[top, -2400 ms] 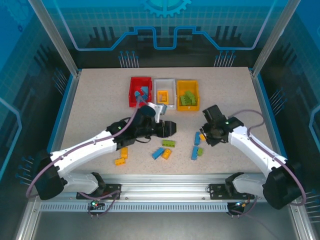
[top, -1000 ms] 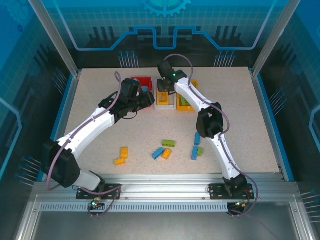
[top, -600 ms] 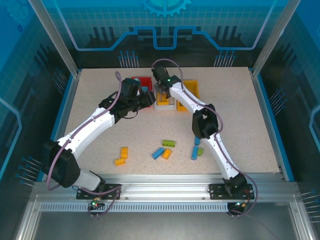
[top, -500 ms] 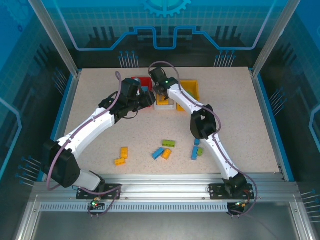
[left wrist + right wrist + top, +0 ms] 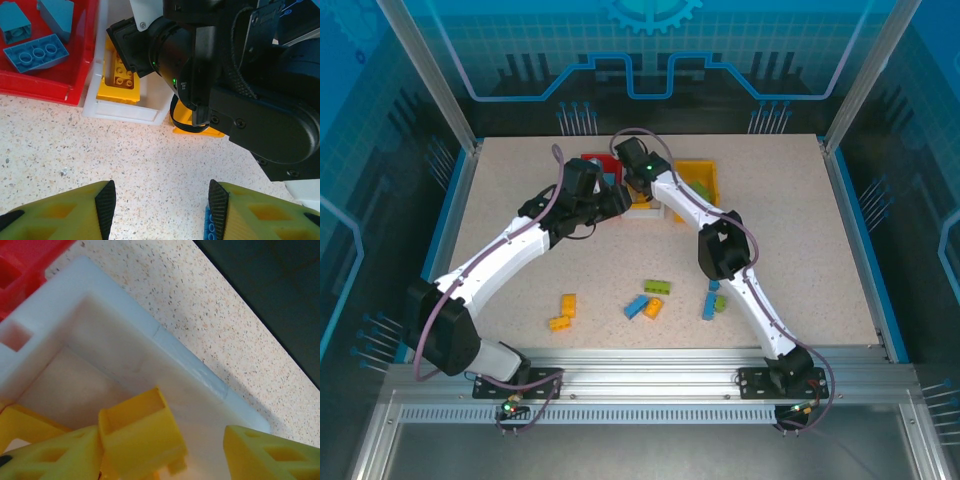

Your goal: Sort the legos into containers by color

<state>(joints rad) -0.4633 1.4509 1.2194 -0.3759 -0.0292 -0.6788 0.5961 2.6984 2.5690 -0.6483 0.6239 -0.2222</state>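
The red container holds blue legos. Next to it, the white container holds a yellow-orange lego. My right gripper hangs inside the white container with its jaws open. A yellow lego leans on its left finger, with a gap to the right finger. My left gripper hovers open over bare table in front of the containers; a blue lego peeks out beside its right pad. From above, both grippers meet at the containers, beside the yellow-orange container.
Loose legos lie on the near half of the table: yellow ones, a green one, a blue and orange pair, and a blue and green pair. The right arm's black wrist crowds the space above the bins.
My right gripper has moved a long way left to the white container and opened, freeing the yellow lego. The left arm has moved over beside the red container.
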